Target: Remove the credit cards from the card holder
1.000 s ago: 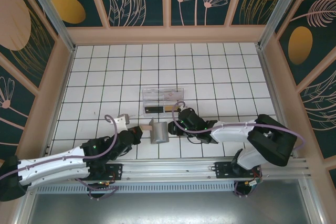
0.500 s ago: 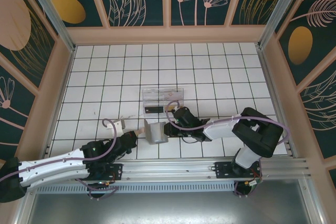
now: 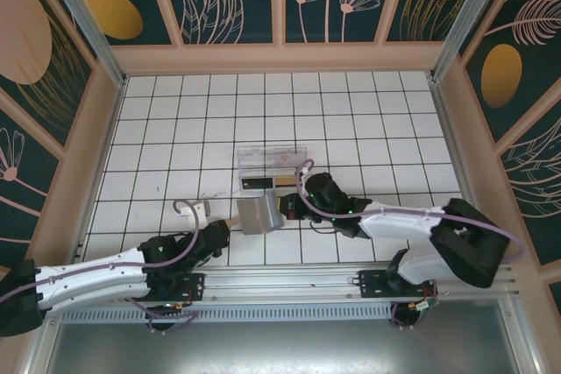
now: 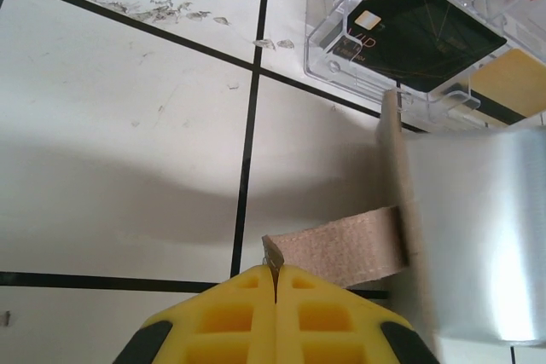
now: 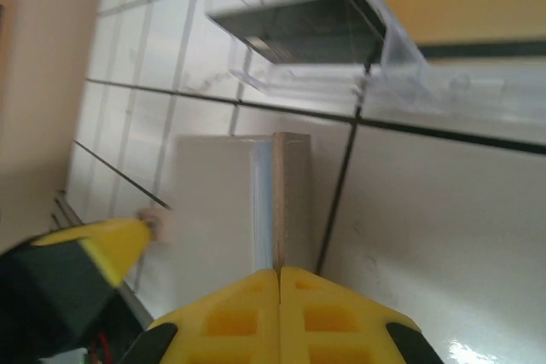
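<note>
The card holder (image 3: 259, 214) is a grey folded wallet, held just off the tiles between both arms. My left gripper (image 4: 275, 268) is shut on its tan tab (image 4: 337, 246), and the grey panel (image 4: 473, 228) rises to the right of it. From the other side, my right gripper (image 5: 279, 272) is shut on the holder's near edge (image 5: 288, 198). Its pale panel (image 5: 213, 210) stretches towards the left gripper's yellow fingertip (image 5: 115, 245). A black credit card (image 4: 418, 36) and a tan-gold card (image 4: 516, 83) lie in the clear tray. No card shows in the holder.
The clear plastic tray (image 3: 272, 157) sits on the white tiles just beyond the holder, its near wall (image 5: 444, 83) close to both grippers. Wooden walls enclose the tiled floor (image 3: 368, 120). The metal rail (image 3: 289, 291) with the arm bases runs along the near edge.
The right gripper has gone from partly open to shut on the holder's edge. The holder has tilted and shifted slightly away, towards the tray. The left gripper stays shut on the tab.
</note>
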{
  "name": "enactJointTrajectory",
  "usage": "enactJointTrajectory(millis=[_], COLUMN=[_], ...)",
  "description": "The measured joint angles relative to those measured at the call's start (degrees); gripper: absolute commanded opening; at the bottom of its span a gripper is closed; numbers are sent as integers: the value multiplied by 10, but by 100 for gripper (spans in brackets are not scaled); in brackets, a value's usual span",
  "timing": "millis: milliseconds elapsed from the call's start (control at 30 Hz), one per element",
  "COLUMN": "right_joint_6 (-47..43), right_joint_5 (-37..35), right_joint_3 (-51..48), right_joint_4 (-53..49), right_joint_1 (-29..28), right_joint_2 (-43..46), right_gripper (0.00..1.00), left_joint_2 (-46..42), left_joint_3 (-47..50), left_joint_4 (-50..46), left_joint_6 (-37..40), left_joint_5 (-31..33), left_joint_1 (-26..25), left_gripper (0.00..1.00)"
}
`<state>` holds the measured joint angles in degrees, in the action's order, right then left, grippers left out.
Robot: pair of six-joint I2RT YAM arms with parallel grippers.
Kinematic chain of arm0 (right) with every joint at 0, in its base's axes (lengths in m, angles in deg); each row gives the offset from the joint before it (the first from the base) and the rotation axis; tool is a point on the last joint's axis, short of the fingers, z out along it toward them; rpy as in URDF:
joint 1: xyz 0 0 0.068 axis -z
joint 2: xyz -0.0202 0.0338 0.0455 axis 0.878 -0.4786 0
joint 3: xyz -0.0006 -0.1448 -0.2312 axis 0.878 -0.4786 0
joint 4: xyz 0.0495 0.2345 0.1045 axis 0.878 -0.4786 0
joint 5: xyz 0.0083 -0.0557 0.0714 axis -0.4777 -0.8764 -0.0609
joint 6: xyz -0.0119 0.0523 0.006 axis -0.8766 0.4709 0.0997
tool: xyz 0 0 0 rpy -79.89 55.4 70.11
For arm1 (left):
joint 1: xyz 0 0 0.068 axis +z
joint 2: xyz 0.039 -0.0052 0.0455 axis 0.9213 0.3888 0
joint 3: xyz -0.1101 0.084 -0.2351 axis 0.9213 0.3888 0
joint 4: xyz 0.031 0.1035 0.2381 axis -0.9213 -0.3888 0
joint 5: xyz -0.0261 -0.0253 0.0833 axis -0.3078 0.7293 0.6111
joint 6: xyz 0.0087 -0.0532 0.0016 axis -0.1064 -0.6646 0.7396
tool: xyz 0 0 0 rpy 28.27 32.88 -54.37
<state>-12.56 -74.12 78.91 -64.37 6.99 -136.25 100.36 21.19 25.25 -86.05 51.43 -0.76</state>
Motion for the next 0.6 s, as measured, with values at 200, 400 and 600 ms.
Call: enactJointTrajectory(millis=[200,400,600], right_joint_6=[-15,-12,-1], right_joint_5=[-13,-6,-6], right_joint_3=[3,3,3], right_joint_4=[-41,-49,-54], right_joint_1=[3,3,3], right_joint_2=[40,27,26], right_gripper=[0,0,0], left_joint_2=[91,162,192], left_joint_3=[-4,-19,-24], left_joint_4=[50,82,109], left_joint_6=[20,49,78], left_joint_5=[-1,-23,-47], left_joint_1=[5,46,65], left_gripper=[0,0,0])
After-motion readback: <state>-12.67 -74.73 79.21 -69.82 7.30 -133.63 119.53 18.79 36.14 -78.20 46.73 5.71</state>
